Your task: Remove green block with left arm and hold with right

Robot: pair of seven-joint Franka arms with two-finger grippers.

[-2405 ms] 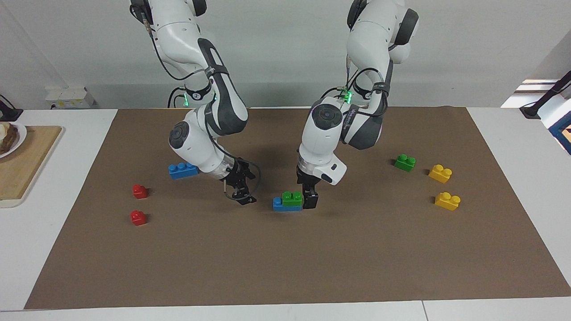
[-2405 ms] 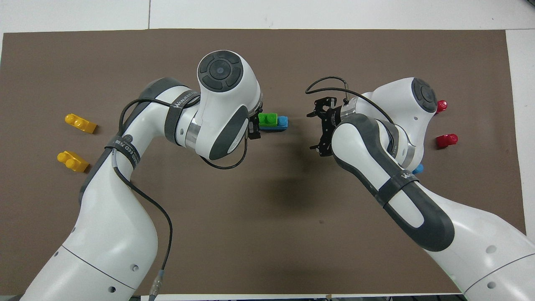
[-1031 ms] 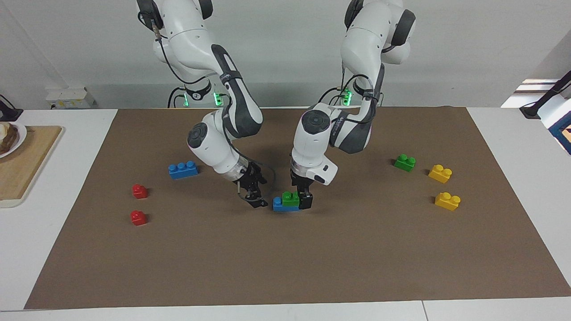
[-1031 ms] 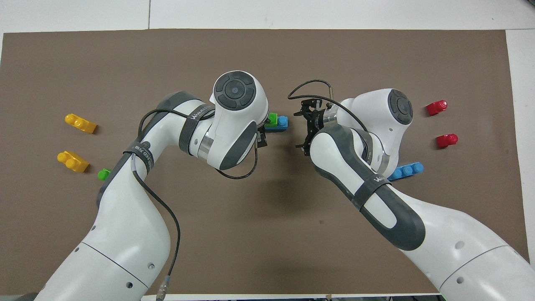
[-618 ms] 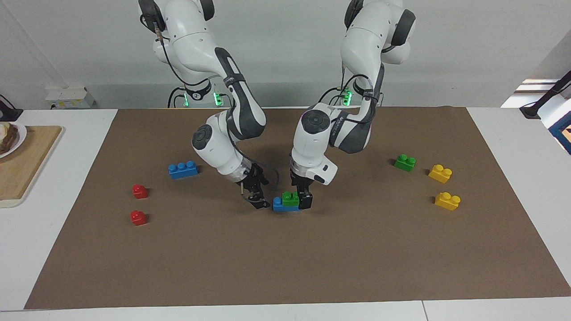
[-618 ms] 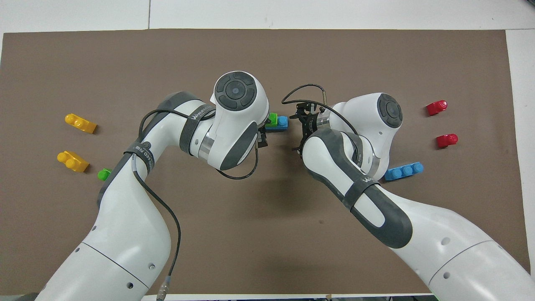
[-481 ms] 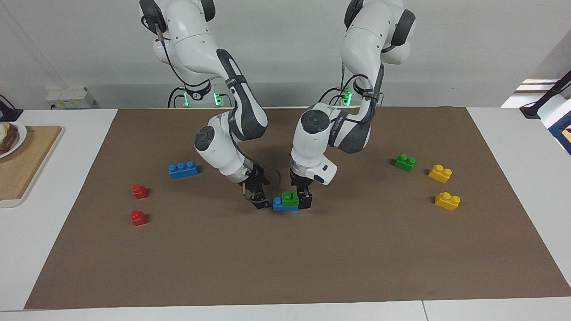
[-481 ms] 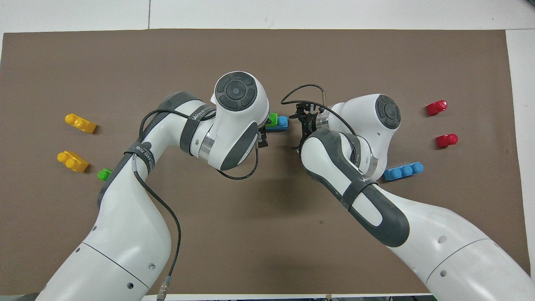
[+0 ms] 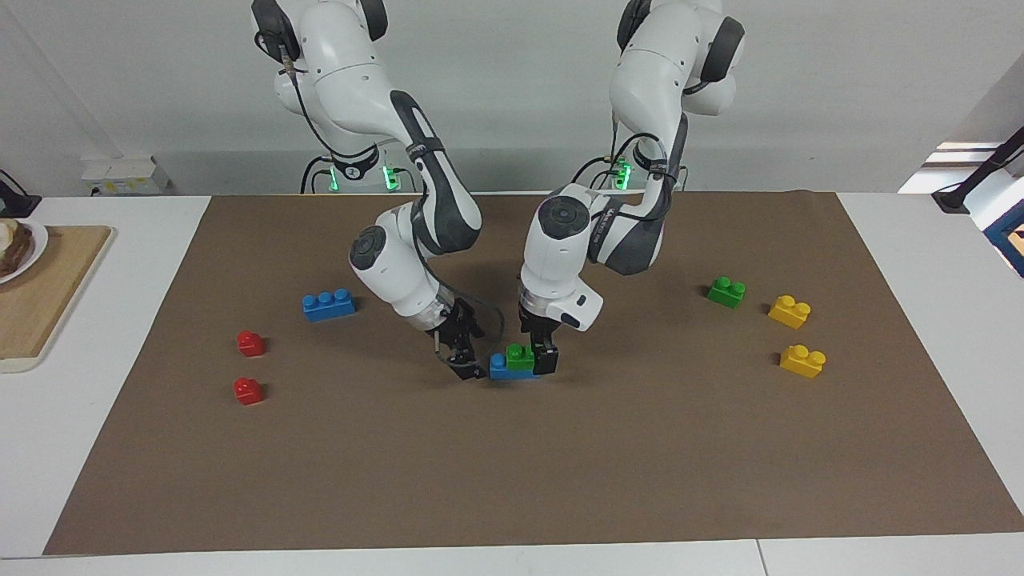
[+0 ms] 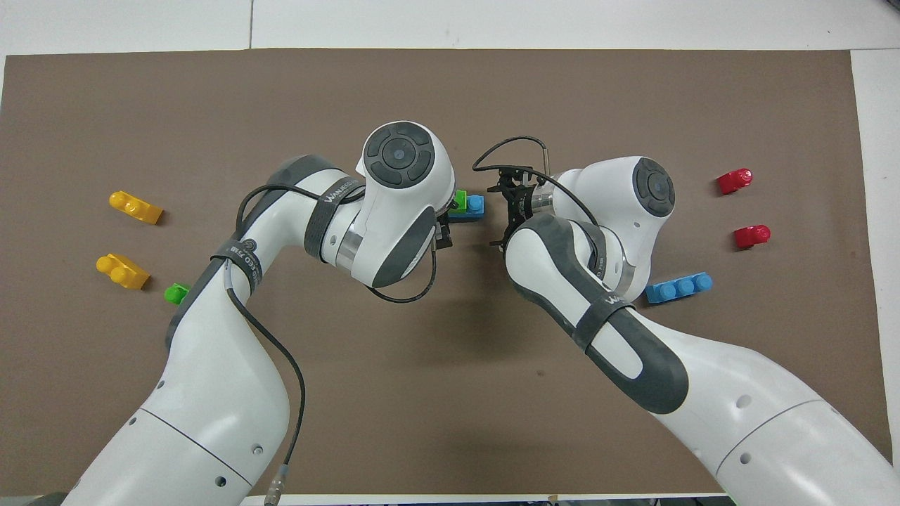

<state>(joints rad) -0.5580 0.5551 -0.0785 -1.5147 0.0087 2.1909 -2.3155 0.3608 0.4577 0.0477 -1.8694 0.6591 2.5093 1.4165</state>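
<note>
A green block (image 9: 521, 357) with two studs sits on a blue brick (image 9: 501, 368) at the middle of the brown mat; it also shows in the overhead view (image 10: 460, 200) on the blue brick (image 10: 474, 207). My left gripper (image 9: 536, 358) is down at the green block, at its end toward the left arm. In the overhead view the left wrist hides it. My right gripper (image 9: 470, 366) is open and low at the blue brick's other end, close to it, and also shows in the overhead view (image 10: 500, 216).
A second green block (image 9: 726, 292) and two yellow bricks (image 9: 790, 311) (image 9: 802, 361) lie toward the left arm's end. A loose blue brick (image 9: 329, 305) and two red blocks (image 9: 250, 343) (image 9: 247, 390) lie toward the right arm's end. A wooden board (image 9: 40, 296) lies off the mat.
My right gripper has moved a little closer to the blue brick's end. My left gripper has shifted from beside the green block to right at it. The stacked bricks have not moved.
</note>
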